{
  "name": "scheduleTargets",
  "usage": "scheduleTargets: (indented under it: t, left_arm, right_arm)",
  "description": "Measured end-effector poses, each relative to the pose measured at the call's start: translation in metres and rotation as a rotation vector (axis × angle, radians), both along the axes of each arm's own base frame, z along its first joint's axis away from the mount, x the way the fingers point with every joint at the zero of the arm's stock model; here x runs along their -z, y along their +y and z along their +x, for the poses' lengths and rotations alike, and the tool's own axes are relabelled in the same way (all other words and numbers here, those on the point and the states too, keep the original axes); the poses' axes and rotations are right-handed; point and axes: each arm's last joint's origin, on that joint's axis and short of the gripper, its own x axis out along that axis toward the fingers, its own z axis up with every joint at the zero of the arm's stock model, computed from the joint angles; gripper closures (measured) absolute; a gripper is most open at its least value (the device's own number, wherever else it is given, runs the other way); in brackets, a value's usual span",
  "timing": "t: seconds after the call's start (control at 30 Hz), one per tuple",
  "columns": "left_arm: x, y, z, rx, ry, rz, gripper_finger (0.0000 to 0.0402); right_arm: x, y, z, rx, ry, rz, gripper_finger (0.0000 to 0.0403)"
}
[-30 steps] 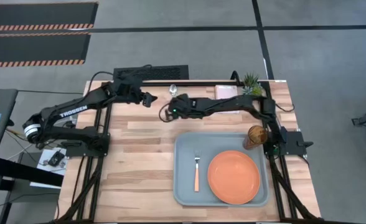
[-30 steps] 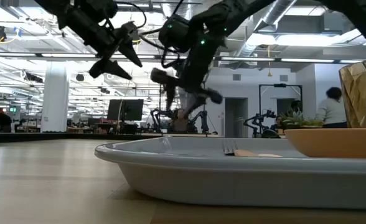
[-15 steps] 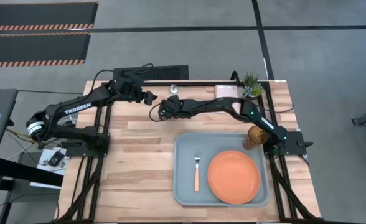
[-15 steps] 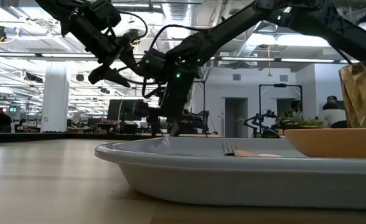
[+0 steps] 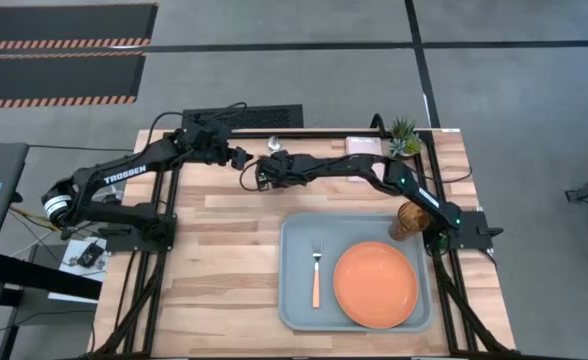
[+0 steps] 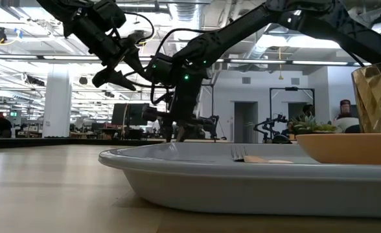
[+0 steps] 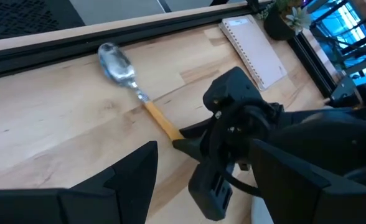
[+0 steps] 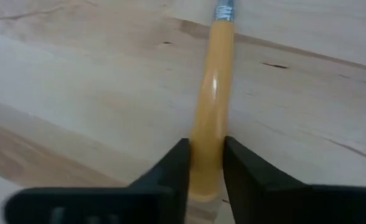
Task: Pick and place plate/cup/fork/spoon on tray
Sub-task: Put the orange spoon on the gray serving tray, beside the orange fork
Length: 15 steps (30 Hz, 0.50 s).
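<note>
The spoon lies flat on the wooden table near its far edge, silver bowl [image 5: 274, 144] toward the far side; the left wrist view shows all of the spoon but the handle's end. My right gripper [image 5: 270, 165] reaches down onto its orange handle and is shut on it [image 8: 206, 168]. My left gripper [image 5: 240, 158] hangs open in the air just left of the spoon, touching nothing. The grey-blue tray [image 5: 294, 300] at the near right holds the orange plate [image 5: 375, 284], the fork [image 5: 316, 270] and the amber cup [image 5: 411, 220]. My right gripper pinches the spoon's orange handle [image 8: 209, 134] between its two fingers [image 8: 173, 165], toward the handle's free end. The fingers come from above, pointing down, one on each long side of the handle. The spoon lies flat on the table.
A small green plant [image 5: 404, 133] and a pale pink pad [image 5: 363, 146] stand at the far right edge. A black bar runs along the far edge behind the spoon. Bare wood lies left of the tray [image 5: 224, 260].
My right gripper has gone toward the table's left edge and down to the spoon's handle, its fingers now at table height. My left gripper has barely moved and stays open. The spoon's bowl has shifted slightly to the left.
</note>
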Motion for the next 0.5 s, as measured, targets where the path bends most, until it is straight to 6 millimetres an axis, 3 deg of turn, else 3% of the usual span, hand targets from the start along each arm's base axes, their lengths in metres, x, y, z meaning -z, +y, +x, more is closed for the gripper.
scheduleTargets:
  t: [0.23,0.5]
  left_arm:
    - [0.0,0.0,0.0,0.0,0.0,0.001,0.0162]
    - [-0.001,-0.001,0.0,0.042,-0.009,-0.004,0.0162]
  right_arm:
    - [0.0,0.007,0.003,-0.035,-0.012,0.023,0.0391]
    - [-0.009,0.022,-0.003,-0.064,0.045,0.073,0.0391]
